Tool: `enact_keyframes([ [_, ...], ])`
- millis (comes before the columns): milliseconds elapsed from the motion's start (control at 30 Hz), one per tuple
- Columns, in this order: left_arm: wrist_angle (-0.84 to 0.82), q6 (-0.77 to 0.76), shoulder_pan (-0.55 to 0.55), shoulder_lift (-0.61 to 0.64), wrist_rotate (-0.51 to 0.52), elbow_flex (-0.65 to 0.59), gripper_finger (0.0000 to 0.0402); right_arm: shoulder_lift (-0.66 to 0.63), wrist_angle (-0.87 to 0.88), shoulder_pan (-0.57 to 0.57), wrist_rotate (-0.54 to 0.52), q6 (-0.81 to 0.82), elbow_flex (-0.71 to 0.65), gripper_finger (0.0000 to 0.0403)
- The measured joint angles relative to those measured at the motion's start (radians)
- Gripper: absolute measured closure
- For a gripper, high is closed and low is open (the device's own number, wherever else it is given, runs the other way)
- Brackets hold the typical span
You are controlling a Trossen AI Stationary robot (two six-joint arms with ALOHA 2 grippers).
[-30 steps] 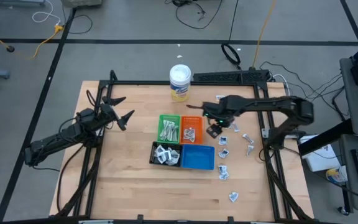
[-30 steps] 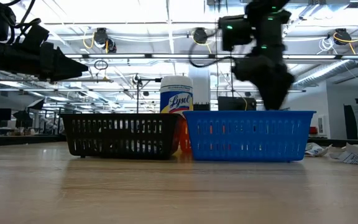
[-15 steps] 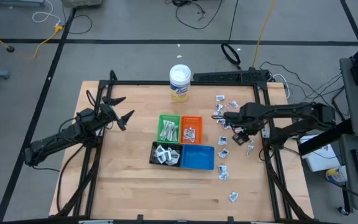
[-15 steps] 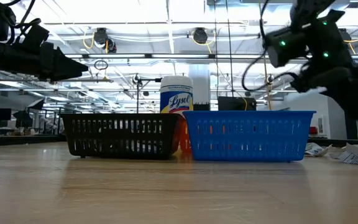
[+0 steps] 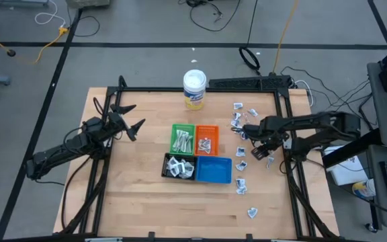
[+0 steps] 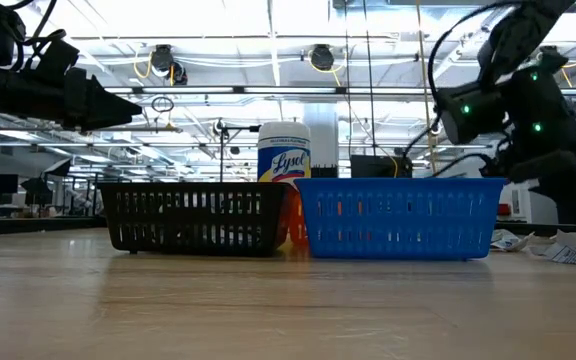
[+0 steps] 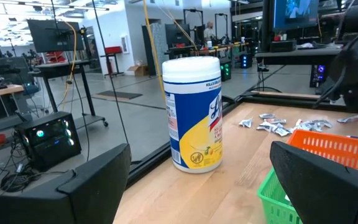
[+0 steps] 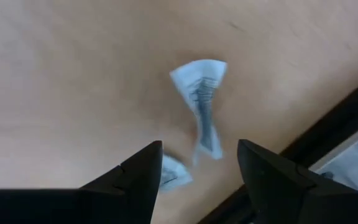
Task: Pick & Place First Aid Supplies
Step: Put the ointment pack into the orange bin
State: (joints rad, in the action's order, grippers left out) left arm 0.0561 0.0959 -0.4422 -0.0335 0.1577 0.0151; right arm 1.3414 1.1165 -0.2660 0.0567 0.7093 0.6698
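The first aid supplies are small white packets with dark print. Several lie loose point(image 5: 242, 165) on the wood along the table's right side, and others lie in the green tray point(image 5: 183, 139), the orange tray point(image 5: 207, 139) and the black tray point(image 5: 179, 167). My right gripper point(image 5: 264, 142) points down, open, just above a twisted packet point(image 8: 201, 106) that lies flat on the table ahead of its fingers point(image 8: 143, 168). My left gripper point(image 5: 134, 117) waits open and level over the table's left side.
A blue tray point(image 5: 213, 171) stands next to the black one, in front of the orange one. A white-lidded, yellow-labelled tub point(image 5: 194, 89) stands at the far edge. A black frame rail point(image 5: 284, 144) runs close beside the right gripper. Bare wood lies toward the near edge.
My right gripper has swung from just right of the orange tray toward the table's right edge and come down over the loose packets, tipping more steeply downward. My left arm has kept still.
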Motion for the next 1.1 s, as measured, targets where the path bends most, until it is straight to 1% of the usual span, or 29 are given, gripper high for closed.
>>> enact_keyframes([
  [167,0.000,0.000,0.000,0.000,0.000,0.000,0.0009,0.043,-0.030,-0.048,0.000,-0.055,-0.022,0.0212],
  [267,0.000,0.000,0.000,0.000,0.000,0.000,0.0009,0.045,-0.034,-0.057,0.002,-0.071,-0.023,0.0238],
  [333,0.000,0.000,0.000,0.000,0.000,0.000,0.0009,0.045,-0.045,-0.057,0.005,-0.074,-0.023,0.0268],
  [400,0.000,0.000,0.000,0.000,0.000,0.000,0.0009,0.045,-0.058,-0.057,0.023,-0.074,-0.023,0.0307],
  [500,0.000,0.000,0.000,0.000,0.000,0.000,0.0009,0.045,-0.089,-0.057,0.050,-0.069,-0.023,0.0377],
  [533,0.000,0.000,0.000,0.000,0.000,0.000,0.0009,0.045,-0.104,-0.056,0.059,-0.069,-0.023,0.0389],
  [600,0.000,0.000,0.000,0.000,0.000,0.000,0.0009,0.045,-0.118,-0.056,0.078,-0.054,-0.022,0.0393],
  [700,0.000,0.000,0.000,0.000,0.000,0.000,0.0009,0.044,-0.073,-0.056,0.080,-0.031,0.011,0.0400],
  [967,0.000,0.000,0.000,0.000,0.000,0.000,0.0009,0.002,0.164,-0.056,0.075,0.010,0.242,0.0402],
  [1100,0.000,0.000,0.000,0.000,0.000,0.000,0.0009,-0.006,0.263,-0.056,0.017,0.101,0.340,0.0402],
])
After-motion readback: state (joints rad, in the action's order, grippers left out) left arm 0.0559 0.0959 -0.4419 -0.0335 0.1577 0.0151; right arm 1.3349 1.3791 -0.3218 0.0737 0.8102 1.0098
